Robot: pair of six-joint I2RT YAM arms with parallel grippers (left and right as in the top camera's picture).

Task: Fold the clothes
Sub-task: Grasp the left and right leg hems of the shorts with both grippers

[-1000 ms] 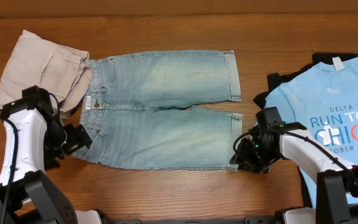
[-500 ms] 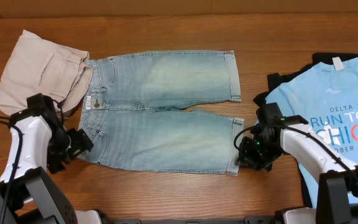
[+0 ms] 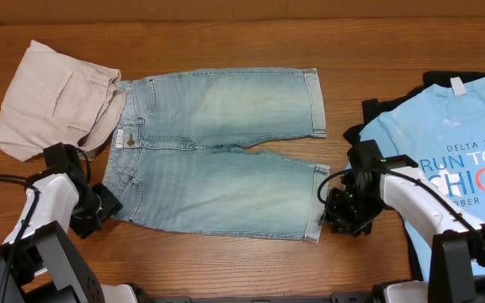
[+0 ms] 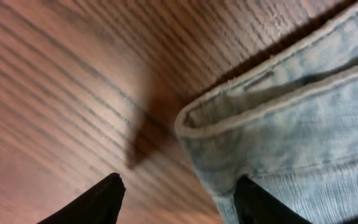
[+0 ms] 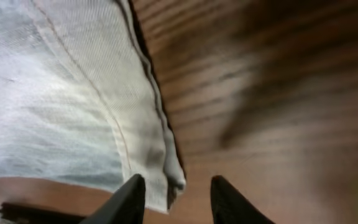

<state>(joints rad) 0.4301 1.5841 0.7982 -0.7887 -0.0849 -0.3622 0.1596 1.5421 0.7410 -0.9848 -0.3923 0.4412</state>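
Straddling the lower waistband corner of the light-wash blue denim shorts [image 4: 303, 124], the left gripper [image 4: 179, 180] had its jaws apart, gripping nothing. It had dropped nearer the front edge of the brown wooden table [image 3: 226, 269] than a second before. The right gripper [image 5: 179, 178], likewise spread, bracketed the near leg's hem corner, which had slid slightly forward. The denim lay flat mid-table, between crumpled beige shorts [image 3: 49, 97] and a sky-blue printed T-shirt [image 3: 445, 126].
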